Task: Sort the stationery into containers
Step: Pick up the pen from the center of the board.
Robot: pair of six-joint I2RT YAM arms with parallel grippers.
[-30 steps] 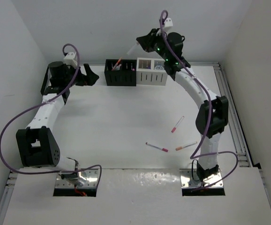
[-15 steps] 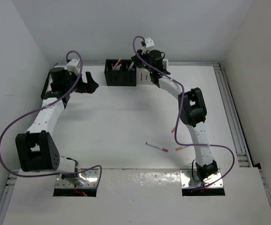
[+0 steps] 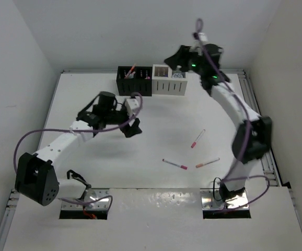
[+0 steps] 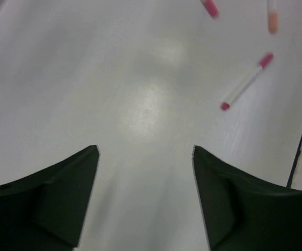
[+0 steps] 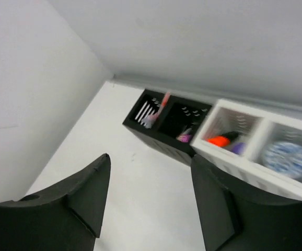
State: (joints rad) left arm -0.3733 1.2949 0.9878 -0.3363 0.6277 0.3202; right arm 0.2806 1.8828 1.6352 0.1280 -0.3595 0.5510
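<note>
Three pens lie loose on the table: a pink-capped white pen [image 3: 197, 138] [image 4: 245, 83], a pink-tipped pen [image 3: 174, 164] [image 4: 210, 7] and an orange-tipped pen [image 3: 207, 162] [image 4: 272, 15]. The black container [image 3: 134, 81] [image 5: 166, 125] and the white container [image 3: 169, 80] [image 5: 255, 151] stand side by side at the back wall. Pens [image 5: 159, 109] stick out of the black one. An orange highlighter [image 5: 221, 139] and a round jar [image 5: 287, 157] sit in the white one. My left gripper [image 3: 134, 127] [image 4: 146, 149] hangs open and empty over mid-table, left of the loose pens. My right gripper [image 3: 169, 58] [image 5: 150, 157] is open and empty above the containers.
White walls close the table at the back and on both sides. A metal rail [image 3: 258, 130] runs along the right edge. A purple cable [image 3: 41, 133] loops beside the left arm.
The left arm swung from the back left corner to mid-table. The right gripper dipped over the containers, opened and rose; the pen it held is gone from its jaws.
</note>
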